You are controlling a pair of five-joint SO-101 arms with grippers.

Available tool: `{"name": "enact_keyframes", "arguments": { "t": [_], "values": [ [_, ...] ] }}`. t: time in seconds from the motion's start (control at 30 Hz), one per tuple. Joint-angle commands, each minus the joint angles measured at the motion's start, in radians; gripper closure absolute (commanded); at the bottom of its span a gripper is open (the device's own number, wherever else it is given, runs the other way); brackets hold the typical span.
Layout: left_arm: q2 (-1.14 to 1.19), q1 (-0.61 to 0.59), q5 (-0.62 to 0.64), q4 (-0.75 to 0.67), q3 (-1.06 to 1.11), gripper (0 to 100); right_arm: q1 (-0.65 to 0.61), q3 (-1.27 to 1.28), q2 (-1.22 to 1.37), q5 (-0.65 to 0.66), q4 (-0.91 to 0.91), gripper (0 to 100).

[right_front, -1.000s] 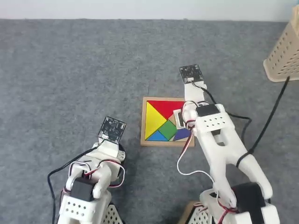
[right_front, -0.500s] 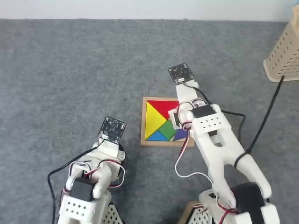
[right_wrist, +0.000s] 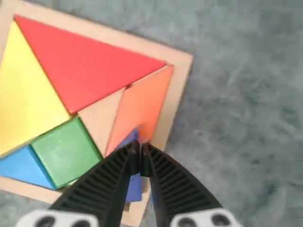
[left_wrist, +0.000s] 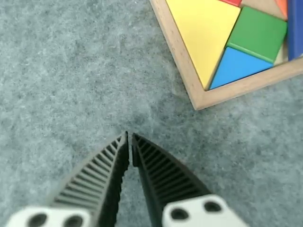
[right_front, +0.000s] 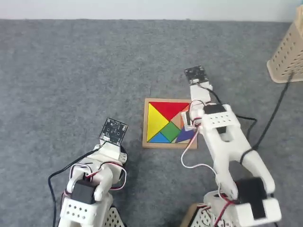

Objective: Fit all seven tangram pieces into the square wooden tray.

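Tray (right_front: pixel 145 124) nearly full; purple piece (right_front: pixel 183 136) looks unseated under your closed right tool (right_wrist: pixel 139 147). Left tool (left_wrist: pixel 129 137) closed, beside tray.

my left arm (right_front: pixel 102 177) and right arm (right_front: pixel 222 137) are both white printed plastic, rows of little holes in the shells, black servo blocks (right_front: pixel 85 193) at the joints, thin red/white/black wires (right_front: pixel 182 163) looping off. small black square board (right_front: pixel 114 130) on each wrist. fingers (left_wrist: pixel 102 177) are black and ribbed, on white mounts (left_wrist: pixel 194 215) with screw holes
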Motion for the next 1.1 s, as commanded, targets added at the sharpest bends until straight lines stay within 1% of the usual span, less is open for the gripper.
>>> {"name": "enact_keyframes", "arguments": {
  "t": [0.0,0.2,0.27,0.37,0.43,0.53,0.63,0.73,0.9,1.07],
  "values": [
    [-0.02,0.005,0.006,0.006,-0.019,99,-0.013,-0.086,0.051,0.017,0.041,99.2],
    [-0.02,0.005,0.006,0.006,-0.019,99,-0.013,-0.112,0.097,0.015,0.061,99.2],
    [-0.02,0.005,0.006,0.006,-0.019,99,-0.013,-0.12,0.097,0.014,0.094,99.2],
    [-0.02,0.005,0.006,0.006,-0.019,99,-0.013,-0.115,0.088,0.008,0.134,99.2],
    [-0.02,0.005,0.006,0.006,-0.019,99,-0.016,-0.106,0.071,-0.021,0.139,99.2],
    [-0.02,0.005,0.006,0.006,-0.019,99,-0.03,-0.089,0.035,-0.029,0.148,99.2],
    [-0.02,0.005,0.006,0.006,-0.019,99,-0.042,-0.077,0.012,-0.035,0.142,99.2],
    [-0.02,0.005,0.006,0.006,-0.019,99,-0.036,-0.078,0.013,-0.1,0.134,99.2],
    [-0.02,0.005,0.006,0.006,-0.019,99,-0.036,-0.075,0.013,-0.138,0.116,99.2],
    [-0.02,0.005,0.006,0.006,-0.019,99,-0.035,-0.075,0.013,-0.146,0.114,99.2]
  ]
}}
